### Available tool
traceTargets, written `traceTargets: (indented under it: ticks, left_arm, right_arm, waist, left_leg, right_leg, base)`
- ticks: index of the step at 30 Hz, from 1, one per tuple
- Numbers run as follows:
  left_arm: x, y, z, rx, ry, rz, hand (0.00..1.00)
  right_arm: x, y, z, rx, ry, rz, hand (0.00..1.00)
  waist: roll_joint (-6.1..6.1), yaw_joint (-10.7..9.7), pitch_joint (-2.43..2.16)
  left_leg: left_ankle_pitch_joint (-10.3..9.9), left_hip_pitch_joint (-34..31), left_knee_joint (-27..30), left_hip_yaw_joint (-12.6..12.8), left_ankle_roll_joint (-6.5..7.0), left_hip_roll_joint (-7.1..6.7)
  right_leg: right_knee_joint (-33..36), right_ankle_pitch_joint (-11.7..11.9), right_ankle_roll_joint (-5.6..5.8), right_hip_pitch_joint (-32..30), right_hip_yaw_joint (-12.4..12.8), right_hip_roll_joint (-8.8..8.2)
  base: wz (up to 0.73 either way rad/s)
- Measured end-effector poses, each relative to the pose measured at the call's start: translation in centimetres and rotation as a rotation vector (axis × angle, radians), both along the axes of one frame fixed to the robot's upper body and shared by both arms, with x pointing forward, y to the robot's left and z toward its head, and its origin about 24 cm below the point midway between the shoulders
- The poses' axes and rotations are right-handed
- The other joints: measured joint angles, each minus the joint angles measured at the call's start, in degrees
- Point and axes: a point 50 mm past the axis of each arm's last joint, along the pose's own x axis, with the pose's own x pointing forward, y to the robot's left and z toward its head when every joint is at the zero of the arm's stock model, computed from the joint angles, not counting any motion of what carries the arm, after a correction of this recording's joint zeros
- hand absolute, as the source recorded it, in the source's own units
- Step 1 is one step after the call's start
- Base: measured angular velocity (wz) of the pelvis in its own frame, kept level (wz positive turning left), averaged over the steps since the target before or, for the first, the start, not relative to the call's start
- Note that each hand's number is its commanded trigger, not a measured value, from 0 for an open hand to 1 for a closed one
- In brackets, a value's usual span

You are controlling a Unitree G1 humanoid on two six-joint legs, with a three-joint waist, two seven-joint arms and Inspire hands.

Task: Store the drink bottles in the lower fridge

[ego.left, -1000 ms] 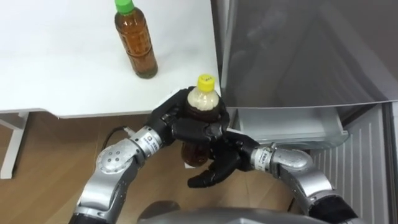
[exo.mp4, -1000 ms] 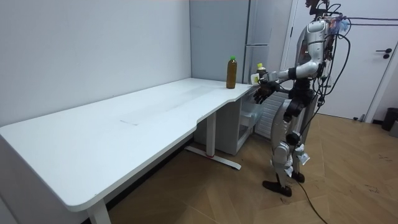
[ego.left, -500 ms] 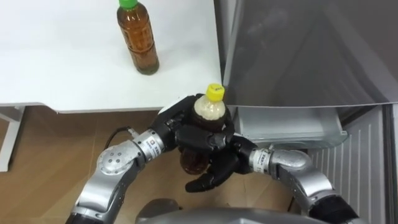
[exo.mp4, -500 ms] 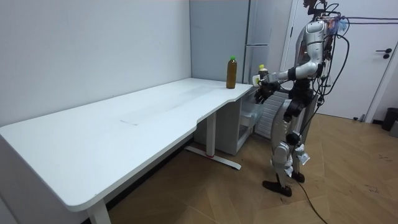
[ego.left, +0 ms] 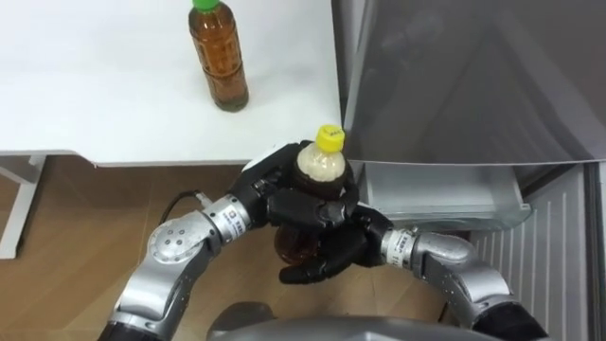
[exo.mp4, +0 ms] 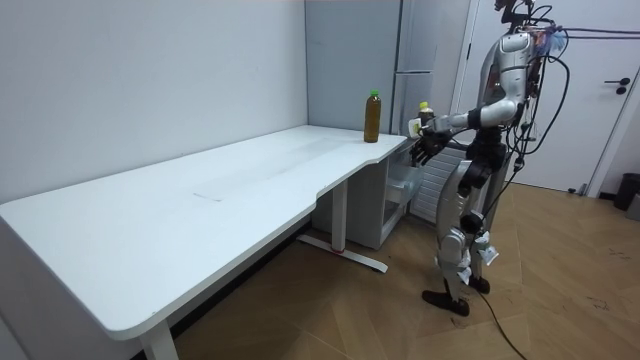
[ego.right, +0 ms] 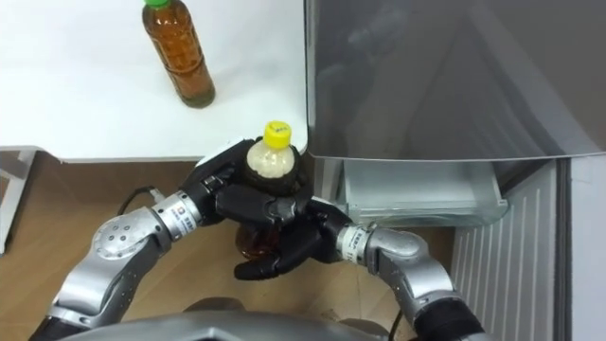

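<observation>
A tea bottle with a yellow cap (ego.left: 322, 163) stands upright in front of my chest, just off the white table's (ego.left: 104, 104) near corner. My left hand (ego.left: 268, 186) is curled round its upper part from the left. My right hand (ego.left: 333, 254) comes from the right, thumb across the bottle's front, fingers curled under its lower part. A second tea bottle with a green cap (ego.left: 219, 59) stands on the table near its right edge. In the room view I stand at the table's end by the fridge (exo.mp4: 417, 55), holding the yellow-capped bottle (exo.mp4: 424, 113).
The grey fridge front (ego.left: 473, 76) fills the right side. Below it the lower compartment is open, with a pale door shelf (ego.left: 445, 194) just right of my hands. Wooden floor (ego.left: 85, 227) lies under the table's edge.
The left hand carried the yellow-capped bottle a little right, off the table corner towards the fridge. The right hand's fingers stayed much as they were round the bottle's lower part.
</observation>
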Motion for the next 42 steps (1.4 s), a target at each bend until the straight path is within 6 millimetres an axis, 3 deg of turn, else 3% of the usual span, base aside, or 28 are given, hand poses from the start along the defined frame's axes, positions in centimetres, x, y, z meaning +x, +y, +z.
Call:
traceTargets:
  ticks: [18, 19, 20, 22, 29, 34, 42]
  left_arm:
    - [0.0, -0.2, -0.1, -0.069, 0.049, 0.053, 1.00]
    - [0.0, -0.2, -0.1, -0.068, 0.051, 0.054, 0.91]
    - [0.0, -0.2, -0.1, -0.068, 0.052, 0.056, 0.69]
    - [0.1, -0.3, -0.1, -0.085, 0.065, 0.076, 0.00]
    - [0.2, -0.2, -0.1, -0.092, 0.068, 0.110, 0.00]
    - [0.5, 0.0, 0.1, -0.090, 0.056, 0.116, 0.00]
    - [0.8, -0.3, 0.5, -0.096, 0.039, 0.105, 0.00]
  right_arm:
    - [-0.3, 0.3, -0.3, 0.025, 0.063, -0.077, 1.00]
    - [-0.4, 0.4, -0.3, 0.023, 0.063, -0.076, 1.00]
    - [-0.4, 0.4, -0.3, 0.022, 0.064, -0.076, 1.00]
    - [-0.3, 0.4, -0.3, 0.021, 0.063, -0.080, 1.00]
    - [-0.5, 0.7, -0.3, 0.056, 0.085, -0.091, 1.00]
    - [-0.8, 1.2, -0.3, 0.125, 0.121, -0.115, 1.00]
    - [-1.0, 1.5, -0.1, 0.180, 0.143, -0.121, 1.00]
  waist:
    - [1.19, 0.15, -0.34]
    - [1.28, 0.10, -0.31]
    - [1.30, 0.08, -0.30]
    - [1.32, -0.05, -0.28]
    - [1.32, -0.97, -0.23]
    - [1.32, -1.11, 0.04]
    - [1.26, -1.11, -0.01]
  left_leg:
    - [-0.14, -0.44, 0.30, 0.83, 0.32, -0.20]
    - [-0.14, -0.43, 0.36, 1.04, 0.32, -0.19]
    - [-0.14, -0.43, 0.36, 1.16, 0.32, -0.17]
    - [-0.14, -0.43, 0.33, 1.34, 0.33, -0.14]
    - [-0.14, -0.41, 0.28, 1.42, 0.33, -0.12]
    - [-0.17, -0.51, -0.13, 1.43, 0.37, -0.12]
    - [-0.19, -0.67, -0.09, 1.48, 0.41, -0.16]
  right_leg:
    - [0.33, -0.43, 0.74, -0.49, 0.16, -0.47]
    - [0.33, -0.44, 0.76, -0.49, 0.13, -0.52]
    - [0.33, -0.45, 0.76, -0.50, 0.13, -0.53]
    - [0.33, -0.46, 0.78, -0.49, 0.09, -0.53]
    - [0.32, -0.48, 0.81, -0.44, 0.05, -0.54]
    - [0.33, -0.49, 0.83, -0.50, 0.06, -0.53]
    - [0.34, -0.53, 0.90, -0.86, 0.09, -0.61]
  base:
    - [0.00]
    - [0.00]
    - [0.00]
    - [0.00]
    - [0.00]
    - [0.00]
    - [0.00]
